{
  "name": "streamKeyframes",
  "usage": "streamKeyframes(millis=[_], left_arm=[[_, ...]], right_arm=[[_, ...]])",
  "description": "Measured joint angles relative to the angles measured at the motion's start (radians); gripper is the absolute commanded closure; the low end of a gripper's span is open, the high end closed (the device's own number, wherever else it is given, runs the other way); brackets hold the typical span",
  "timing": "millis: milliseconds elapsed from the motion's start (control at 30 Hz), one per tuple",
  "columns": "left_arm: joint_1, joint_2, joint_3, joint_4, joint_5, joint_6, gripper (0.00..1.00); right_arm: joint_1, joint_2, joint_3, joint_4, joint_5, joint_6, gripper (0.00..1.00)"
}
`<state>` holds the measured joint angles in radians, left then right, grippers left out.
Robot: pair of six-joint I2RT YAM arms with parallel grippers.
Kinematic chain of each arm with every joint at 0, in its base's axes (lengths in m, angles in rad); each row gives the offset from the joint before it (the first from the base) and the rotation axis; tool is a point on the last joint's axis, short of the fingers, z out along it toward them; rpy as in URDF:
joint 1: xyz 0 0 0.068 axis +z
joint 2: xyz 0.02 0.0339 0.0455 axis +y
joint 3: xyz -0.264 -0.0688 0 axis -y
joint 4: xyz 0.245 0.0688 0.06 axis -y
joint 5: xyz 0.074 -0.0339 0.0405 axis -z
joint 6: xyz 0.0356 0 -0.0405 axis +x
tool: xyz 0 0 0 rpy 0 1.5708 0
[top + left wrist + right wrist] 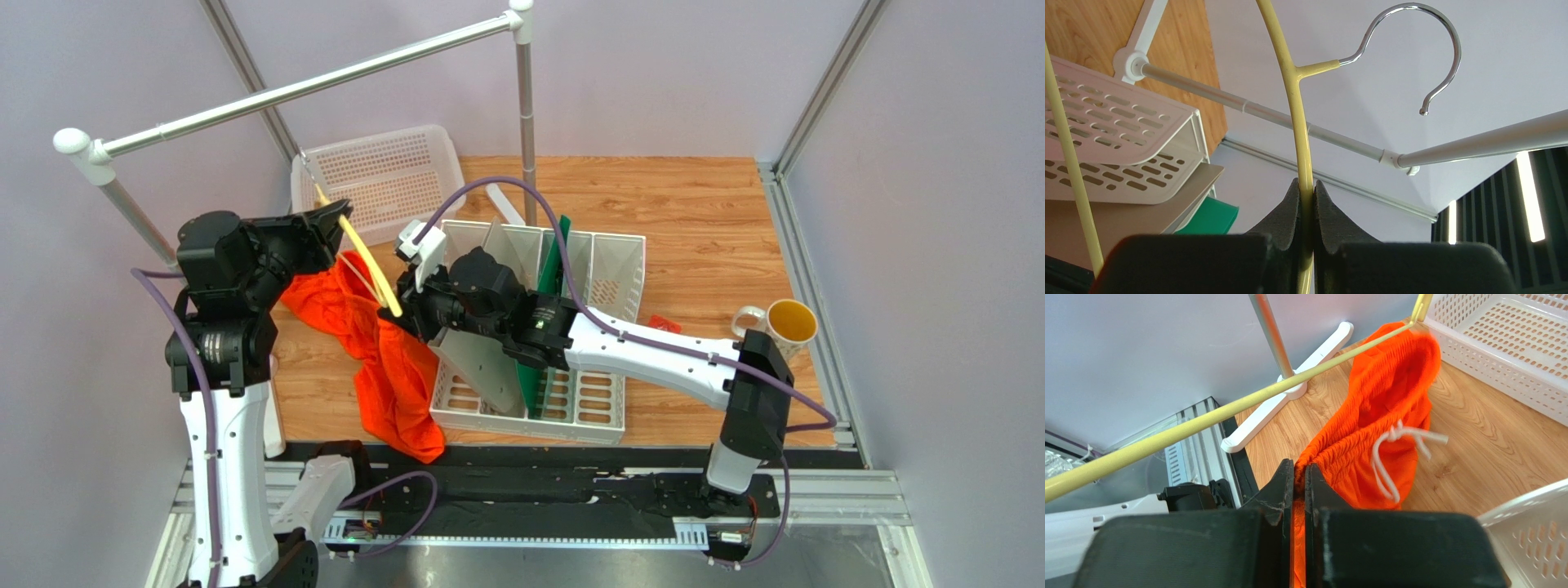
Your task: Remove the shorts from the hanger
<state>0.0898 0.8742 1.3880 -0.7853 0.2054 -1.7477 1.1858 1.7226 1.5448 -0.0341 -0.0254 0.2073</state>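
The orange shorts hang from my right gripper, off the pale-yellow hanger, down to the table between the two arms. My left gripper is shut on the hanger's top bar, just below its silver hook. My right gripper is shut on the shorts' waistband. A white drawstring dangles from the waistband. The shorts are clear of the hanger's corner, and the hanger's lower bar runs above my right fingers.
A white file rack with a green folder stands under the right arm. A white basket stands at the back. The silver rail on posts spans overhead. A yellow mug and a small red thing are right.
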Motion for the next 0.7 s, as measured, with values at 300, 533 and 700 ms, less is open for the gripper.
streamKeyframes(millis=[300, 533, 700], left_arm=[[0.004, -0.016, 0.055, 0.004, 0.007, -0.040, 1.00], [0.008, -0.059, 0.084, 0.002, 0.005, -0.038, 1.00], [0.009, -0.082, 0.108, 0.003, 0.002, -0.015, 1.00]], right_arm=[[-0.008, 0.077, 0.068, 0.036, 0.008, 0.050, 1.00], [-0.010, 0.175, 0.203, 0.002, 0.048, 0.066, 0.68], [-0.011, 0.216, 0.312, -0.062, 0.082, 0.090, 0.20]])
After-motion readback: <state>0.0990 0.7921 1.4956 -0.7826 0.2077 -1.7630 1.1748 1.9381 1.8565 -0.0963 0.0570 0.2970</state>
